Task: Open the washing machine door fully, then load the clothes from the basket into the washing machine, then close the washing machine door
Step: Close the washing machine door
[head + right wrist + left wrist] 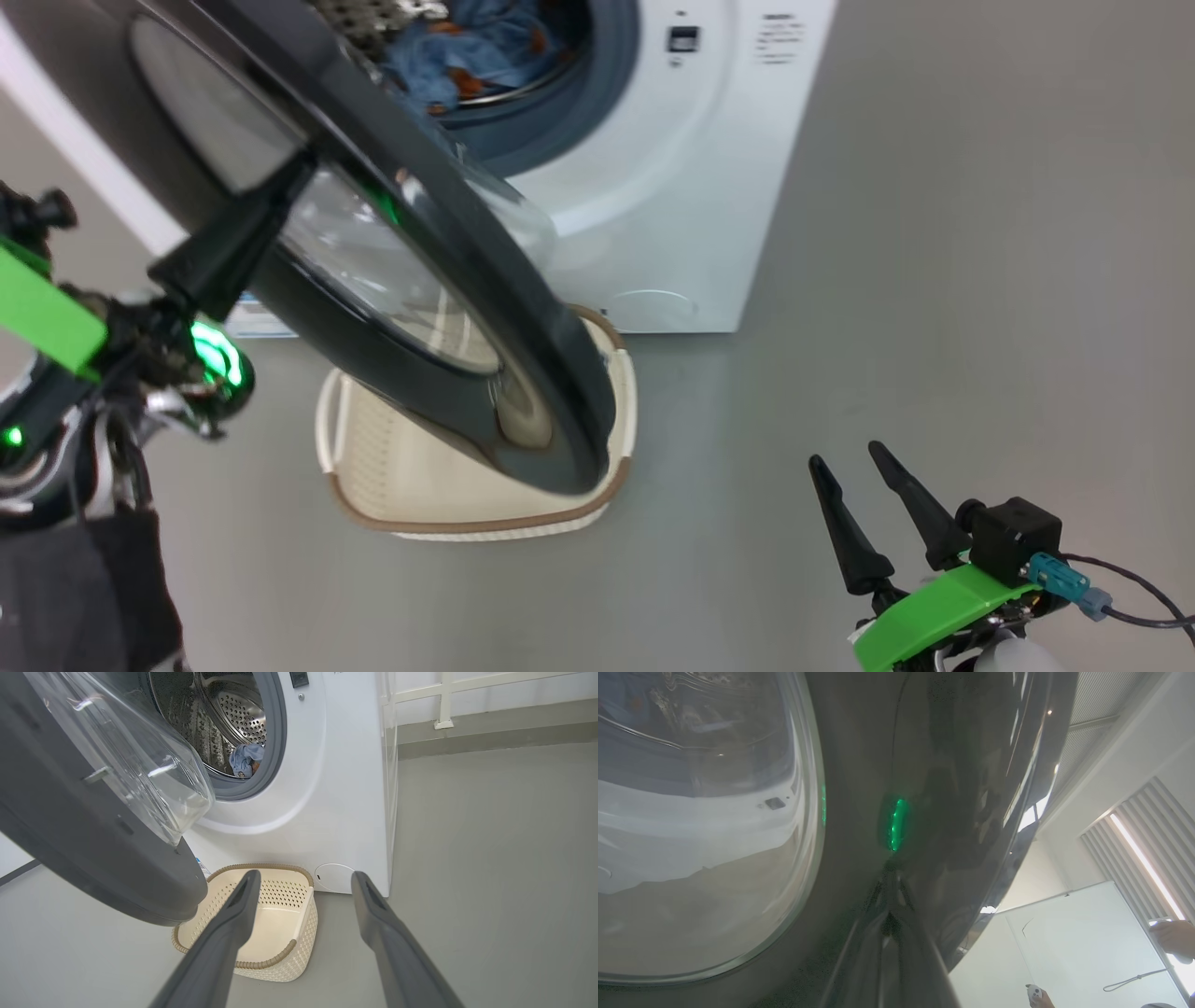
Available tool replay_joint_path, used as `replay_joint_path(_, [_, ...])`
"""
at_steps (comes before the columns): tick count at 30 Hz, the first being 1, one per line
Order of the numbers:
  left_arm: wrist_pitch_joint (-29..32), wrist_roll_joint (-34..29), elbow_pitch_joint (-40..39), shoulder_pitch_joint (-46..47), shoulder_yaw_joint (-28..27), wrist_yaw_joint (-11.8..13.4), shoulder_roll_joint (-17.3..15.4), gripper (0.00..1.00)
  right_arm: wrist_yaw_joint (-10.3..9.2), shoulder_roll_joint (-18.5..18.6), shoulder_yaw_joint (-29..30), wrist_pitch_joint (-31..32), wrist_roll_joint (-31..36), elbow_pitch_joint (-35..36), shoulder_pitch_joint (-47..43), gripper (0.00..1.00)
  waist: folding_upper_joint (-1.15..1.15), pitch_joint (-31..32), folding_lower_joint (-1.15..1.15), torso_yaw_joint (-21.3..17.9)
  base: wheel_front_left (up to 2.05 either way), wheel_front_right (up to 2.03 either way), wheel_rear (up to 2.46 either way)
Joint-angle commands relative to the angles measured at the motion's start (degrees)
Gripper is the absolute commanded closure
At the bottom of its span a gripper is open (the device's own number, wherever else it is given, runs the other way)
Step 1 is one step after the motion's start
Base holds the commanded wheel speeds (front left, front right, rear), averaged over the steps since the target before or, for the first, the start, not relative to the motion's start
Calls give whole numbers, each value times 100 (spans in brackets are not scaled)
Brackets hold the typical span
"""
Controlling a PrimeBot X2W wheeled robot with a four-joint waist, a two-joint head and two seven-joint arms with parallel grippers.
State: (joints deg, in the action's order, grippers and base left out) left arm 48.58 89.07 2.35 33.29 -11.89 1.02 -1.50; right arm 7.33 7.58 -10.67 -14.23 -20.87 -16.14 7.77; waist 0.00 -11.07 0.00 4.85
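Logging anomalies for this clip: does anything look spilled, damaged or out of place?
Nothing stands out. The clothes lie inside the washing machine, the basket sits upright and empty on the floor, and the door looks intact.

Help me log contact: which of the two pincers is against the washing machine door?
The left pincer: it lies against the outer face of the washing machine door. The right pincer hangs open above the floor, touching nothing.
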Motion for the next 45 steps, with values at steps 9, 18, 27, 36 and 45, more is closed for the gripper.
replay_joint_path(9, [-861, -342, 903, 889, -337, -420, -179, 100, 16, -106, -79, -75, -30, 217, 178, 0, 0, -335, 0, -907, 0, 0, 0])
replay_joint_path(18, [-1292, -585, 1531, 1127, -526, -703, -402, 100, 16, -172, -28, -76, -18, 268, 191, 0, 0, -381, 0, -1078, 0, 0, 0])
replay_joint_path(27, [-1423, -640, 1559, 829, -579, -836, -486, 100, 16, -153, 84, -76, 30, 299, 73, 0, 0, -126, 0, -777, 0, 0, 0])
replay_joint_path(36, [-1976, -1036, 875, 185, -589, -849, -650, 100, 16, -114, 48, -76, 35, 287, -56, 0, 0, 257, 0, -485, 0, 0, 0])
replay_joint_path(45, [-2729, -1401, -14, -639, -435, -850, -890, 100, 16, -105, 22, -76, 20, 260, -234, 0, 0, 575, 0, -386, 0, 0, 0])
